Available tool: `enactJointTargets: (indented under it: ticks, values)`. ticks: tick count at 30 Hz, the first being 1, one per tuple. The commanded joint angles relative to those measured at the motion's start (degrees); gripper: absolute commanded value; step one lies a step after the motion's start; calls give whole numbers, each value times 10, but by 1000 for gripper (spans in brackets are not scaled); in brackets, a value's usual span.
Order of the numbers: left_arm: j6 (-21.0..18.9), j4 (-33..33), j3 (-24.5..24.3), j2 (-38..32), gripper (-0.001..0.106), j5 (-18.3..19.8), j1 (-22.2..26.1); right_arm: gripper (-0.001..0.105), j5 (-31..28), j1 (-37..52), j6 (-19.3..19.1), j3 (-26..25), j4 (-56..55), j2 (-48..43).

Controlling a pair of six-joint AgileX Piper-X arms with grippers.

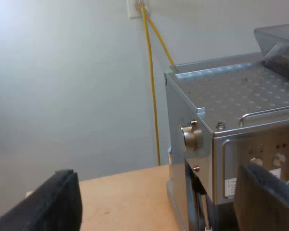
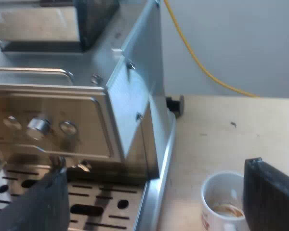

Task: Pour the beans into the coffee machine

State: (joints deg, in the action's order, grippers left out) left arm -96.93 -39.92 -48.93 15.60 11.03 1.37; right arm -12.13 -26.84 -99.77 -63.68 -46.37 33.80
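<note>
Wooden table (image 2: 221, 139), one espresso machine (image 1: 231, 96), one mug (image 2: 216, 193)

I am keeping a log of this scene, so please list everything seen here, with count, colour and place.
espresso machine: 1, silver, on the table
bean hopper: 1, dark see-through, on the machine's top
mug: 1, white, brown traces inside, on the table by the machine
yellow cable: 2 strands, yellow, along the wall behind the machine
table: 1, light wood, under the machine
left gripper: 1, black, open, near the machine's corner
right gripper: 1, black, open, near the mug
</note>
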Motion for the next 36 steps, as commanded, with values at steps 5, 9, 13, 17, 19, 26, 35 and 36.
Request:
enactJointTargets:
  ticks: [5,9,13,17,19,26,35,36]
  values:
    - [-6,-52,-4,-38,68,0,0,78,22,54,-38,-7,-15,-20]
    - [2,-65,-4,-47,68,4,0,78,21,74,-57,-7,-24,-37]
    - [8,-65,-7,-48,68,18,0,78,21,76,-58,-7,-28,-47]
    - [8,-65,-7,-48,68,40,-5,78,13,76,-57,-6,-29,-47]
    - [8,-65,-10,-48,68,42,-5,78,11,76,-59,1,-29,-47]
    - [8,-65,-25,-48,68,42,-5,78,7,76,-42,46,-29,-46]
    - [23,-112,-40,-56,68,41,-5,78,31,123,-61,52,-20,-47]
    - [23,-112,-40,-61,68,40,-5,78,49,137,-63,52,-20,-47]
